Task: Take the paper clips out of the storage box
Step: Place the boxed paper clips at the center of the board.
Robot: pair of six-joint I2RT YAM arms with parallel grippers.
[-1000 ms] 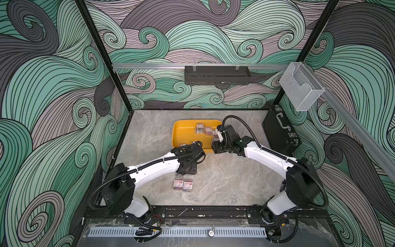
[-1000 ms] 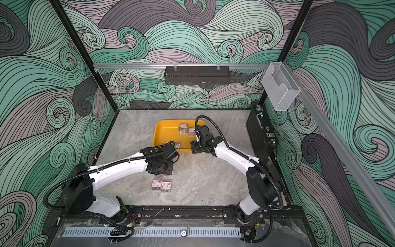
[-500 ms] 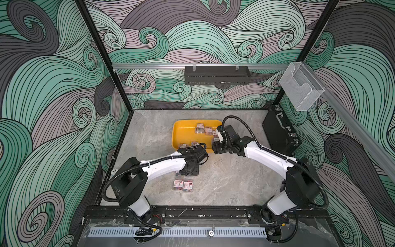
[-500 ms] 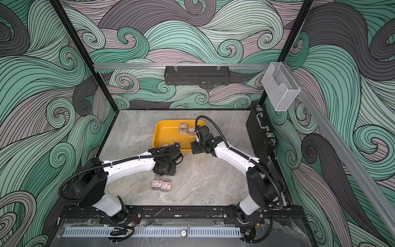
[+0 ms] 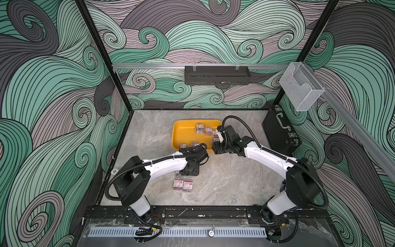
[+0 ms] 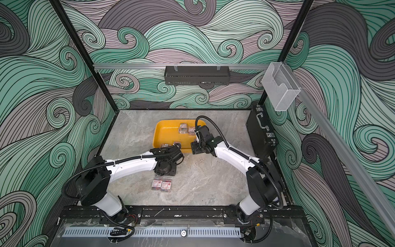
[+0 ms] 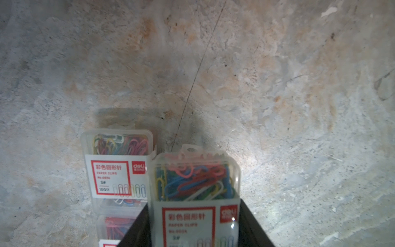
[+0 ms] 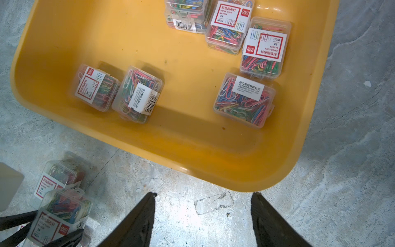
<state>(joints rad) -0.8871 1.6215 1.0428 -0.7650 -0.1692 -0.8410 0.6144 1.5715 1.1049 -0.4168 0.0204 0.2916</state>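
Our left end effector (image 7: 194, 202) was clamped on a box of paper clips (image 7: 193, 181), gripping its long sides, low over the table (image 7: 277, 85). It was just beside the boxes already out (image 5: 183, 184) toward the front edge. Six more boxes (image 8: 243, 100) lay in the yellow tray (image 5: 181, 132) nearer the back edge. Our right end effector (image 8: 204, 193) hung released and empty at the tray's near corner. We judged these boxes light, stiff and slick, best pinched across the narrow width.

We are counting one shallow yellow plastic tray (image 8: 64, 42), at least six small clear plastic boxes of multicoloured paper clips (image 8: 243, 100) inside, three outside.
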